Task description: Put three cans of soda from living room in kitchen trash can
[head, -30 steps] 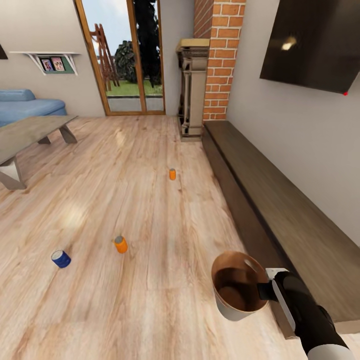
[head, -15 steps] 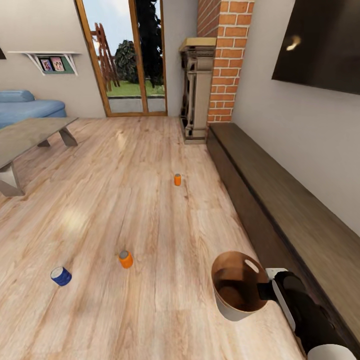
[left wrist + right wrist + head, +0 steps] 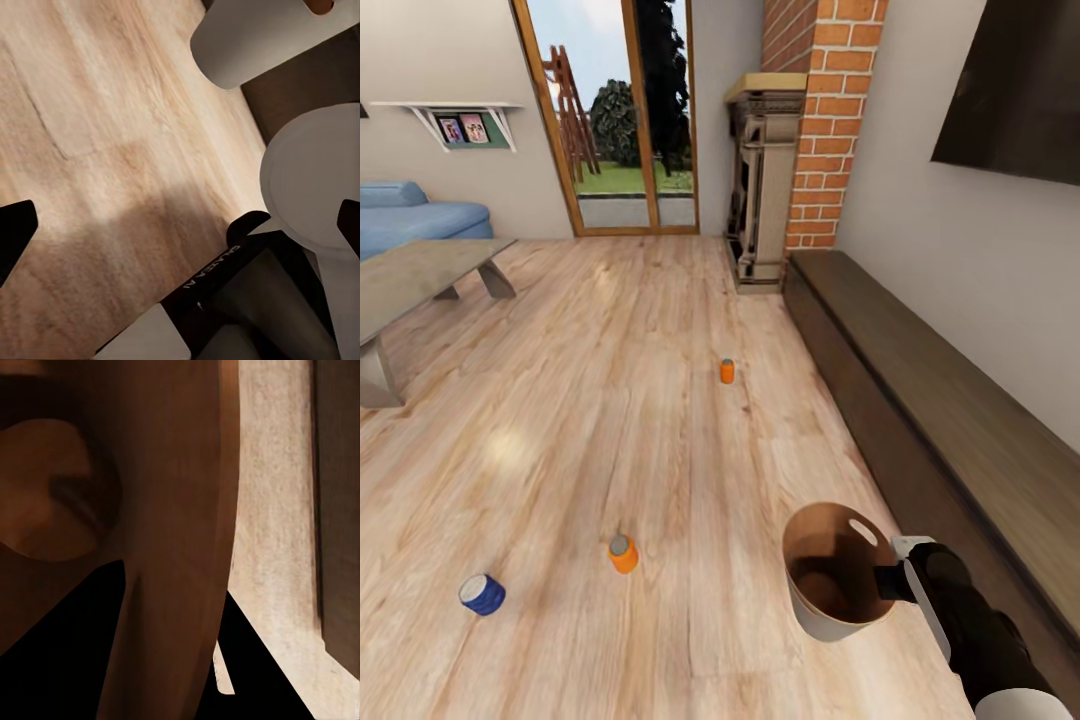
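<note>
Right gripper point(image 3: 884, 583) is clamped on the near rim of the tash can point(image 3: 810, 612), one finger inside the brown wall point(image 3: 180, 510), one outside. The bin hangs upright just above the wood floor point(image 3: 610, 400), beside the near end of the long dark cabinet point(image 3: 940, 420); nothing can be seen inside it.

Left gripper point(image 3: 180, 225): the two dark fingertips point(image 3: 15, 232) sit wide apart with only floor between them, holding nothing. In that wrist view the bin's off-white outside shows ahead of it.

The cans, taken from the bin outward:
- Orange can point(image 3: 623, 553), upright on the floor, to the left of the bin.
- Blue can point(image 3: 482, 593), further left of the bin, upright, silver top facing up.
- Second orange can point(image 3: 727, 371), upright, well beyond the bin, near the cabinet's front.

Beyond the cans: coffee table point(image 3: 410, 275) and blue sofa point(image 3: 420, 215) far left of the bin; brick column point(image 3: 820, 120) at the cabinet's far end; glass door point(image 3: 610, 110) in the back wall.
</note>
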Motion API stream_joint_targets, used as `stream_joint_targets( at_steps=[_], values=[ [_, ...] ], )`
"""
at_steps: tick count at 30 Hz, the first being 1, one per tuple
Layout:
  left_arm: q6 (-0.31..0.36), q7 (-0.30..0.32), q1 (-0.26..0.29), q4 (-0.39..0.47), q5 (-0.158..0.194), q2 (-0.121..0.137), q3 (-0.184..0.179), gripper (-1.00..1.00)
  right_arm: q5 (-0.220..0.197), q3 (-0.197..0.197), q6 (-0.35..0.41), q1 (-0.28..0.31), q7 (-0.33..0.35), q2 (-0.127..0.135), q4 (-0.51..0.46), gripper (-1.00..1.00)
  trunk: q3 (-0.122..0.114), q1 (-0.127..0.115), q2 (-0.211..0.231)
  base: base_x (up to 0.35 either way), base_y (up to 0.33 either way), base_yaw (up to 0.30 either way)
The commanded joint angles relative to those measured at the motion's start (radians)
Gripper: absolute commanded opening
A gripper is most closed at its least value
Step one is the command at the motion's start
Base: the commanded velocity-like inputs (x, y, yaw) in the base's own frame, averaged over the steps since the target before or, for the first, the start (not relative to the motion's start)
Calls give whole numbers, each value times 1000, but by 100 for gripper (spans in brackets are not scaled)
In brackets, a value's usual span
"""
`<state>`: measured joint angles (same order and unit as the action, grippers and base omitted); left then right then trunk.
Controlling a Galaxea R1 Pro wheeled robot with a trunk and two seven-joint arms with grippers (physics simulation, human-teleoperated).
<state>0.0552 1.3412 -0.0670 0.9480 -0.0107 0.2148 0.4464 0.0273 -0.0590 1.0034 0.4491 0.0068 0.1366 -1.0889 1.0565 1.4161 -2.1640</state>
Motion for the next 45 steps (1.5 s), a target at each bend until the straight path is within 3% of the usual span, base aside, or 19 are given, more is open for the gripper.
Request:
stream_joint_targets(
  at_steps=[1, 29, 45],
  values=[
    [0, 0, 0, 0, 0, 0, 0, 100, -10, 0, 0, 0, 1, 0, 0, -100, 0, 0, 0, 312, 142, 0],
    [0, 0, 0, 0, 0, 0, 0, 100, -10, 0, 0, 0, 1, 0, 0, -100, 0, 0, 0, 339, 16, 0],
    [0, -1, 0, 0, -1, 0, 0, 100, -10, 0, 0, 0, 1, 0, 0, -100, 0, 0, 0, 122, 0, 0]
  ],
)
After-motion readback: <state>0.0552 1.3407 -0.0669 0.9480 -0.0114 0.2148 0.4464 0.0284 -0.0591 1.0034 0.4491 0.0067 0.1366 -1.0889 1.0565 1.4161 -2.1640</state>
